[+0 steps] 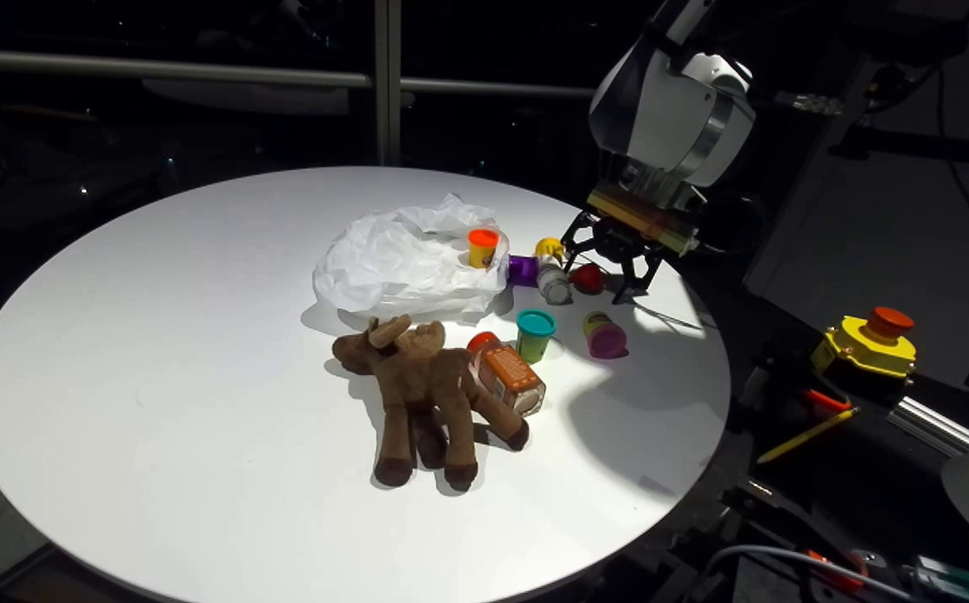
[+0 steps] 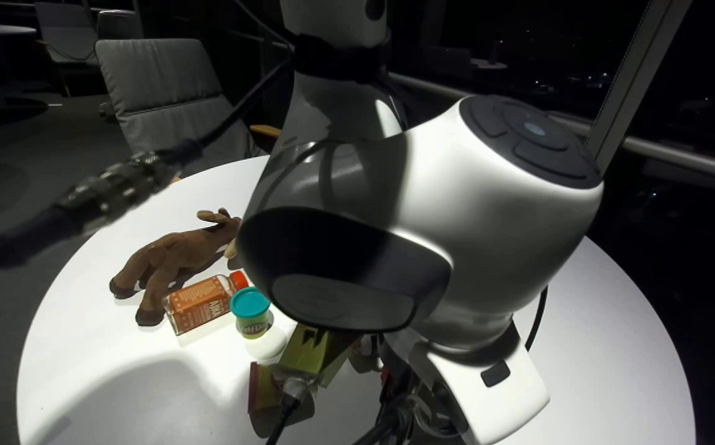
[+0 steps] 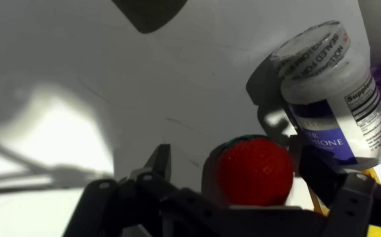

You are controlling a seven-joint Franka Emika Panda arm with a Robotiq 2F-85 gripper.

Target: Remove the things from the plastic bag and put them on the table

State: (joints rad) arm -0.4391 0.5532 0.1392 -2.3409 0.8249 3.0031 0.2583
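Glossy white-and-grey rounded robot arm [image 1: 670, 121]: extends down from above, bent at the wrist [image 2: 496, 228] | matte-black two-fingered gripper [image 1: 600, 282]: points downward | jaws: spread wide, fingertips [image 3: 163, 163] well apart in the wrist view

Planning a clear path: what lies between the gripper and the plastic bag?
In an exterior view, a white bottle and a purple container lie between the gripper and the plastic bag, with a yellow item behind the bottle.

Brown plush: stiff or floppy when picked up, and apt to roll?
Likely soft and somewhat floppy, as the brown plush looks like stuffed fabric. Rolling seems unlikely with its legs spread out. Lifted by the body, those long legs may dangle.
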